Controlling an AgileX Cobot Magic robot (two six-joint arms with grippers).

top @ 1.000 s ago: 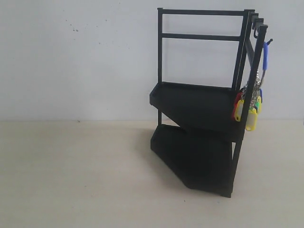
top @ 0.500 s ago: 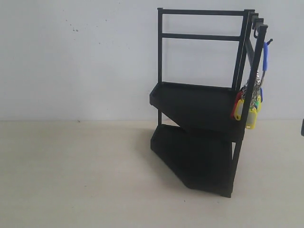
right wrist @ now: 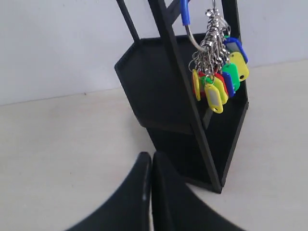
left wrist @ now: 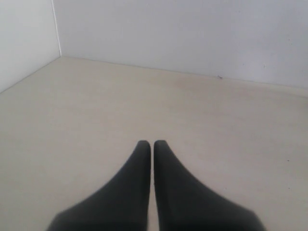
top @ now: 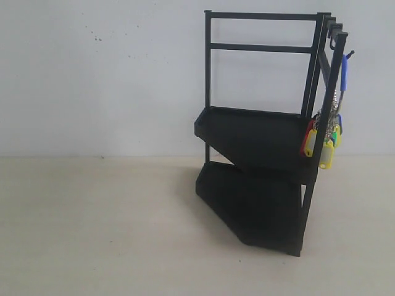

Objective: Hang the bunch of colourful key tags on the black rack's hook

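Left side: the left gripper [left wrist: 152,144] is resting low over the bare table [left wrist: 72,110], its two dark fingers pressed together with nothing between them. It is taking no part in the work.

Centre: the black rack [top: 259,142] is standing upright on the table with its two angled shelves facing the room.

Right side: the colourful key tag bunch [top: 326,139] is hanging from the hook [top: 349,54] at the top of the rack's outermost corner post. The blue-sleeved ring [top: 345,73] is running down beside the post and the tags are clustering near the upper shelf's edge. The right gripper [right wrist: 151,156] is pointing at the rack from well apart, fingers together and carrying nothing.

Assessment: the hanging appears complete, so what is left is clearing away. Any right arm travel should be going straight back from the rack, well wide of the dangling tags and the thin post, since a brush could be lifting the ring off the small hook.

Not verifiable: the hook is cut off at the edge of the right wrist view, and in the exterior view it is too small to confirm how deep the ring is seating. Some tags are hiding behind the post. Neither arm is showing in the exterior view
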